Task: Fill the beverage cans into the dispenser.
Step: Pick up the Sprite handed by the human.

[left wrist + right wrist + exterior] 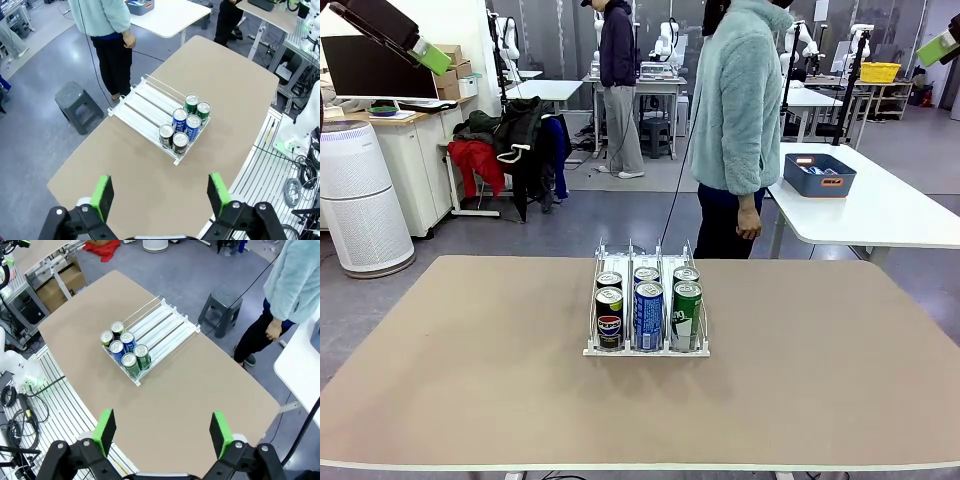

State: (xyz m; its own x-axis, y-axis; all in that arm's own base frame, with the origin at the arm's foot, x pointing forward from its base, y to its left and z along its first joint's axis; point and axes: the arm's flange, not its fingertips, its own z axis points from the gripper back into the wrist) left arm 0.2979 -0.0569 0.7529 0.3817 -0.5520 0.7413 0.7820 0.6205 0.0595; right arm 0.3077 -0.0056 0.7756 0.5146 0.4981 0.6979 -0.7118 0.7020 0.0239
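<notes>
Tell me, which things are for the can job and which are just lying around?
For the job: dispenser, the six beverage cans standing in it, left gripper, right gripper, both open.
Just lying about: blue bin on the white table, grey stool, clothes pile, white air purifier.

A wide tan table (470, 380) spans the foreground. Beyond its far edge a person (740, 110) in a pale teal fleece jacket and dark trousers stands side-on. To the right, a white table (890, 215) carries a blue bin (819, 175). At the left stand a white cylindrical air purifier (360, 200) and a rack heaped with dark and red clothes (510, 145). A grey stool (77, 105) sits on the floor near the person.
</notes>
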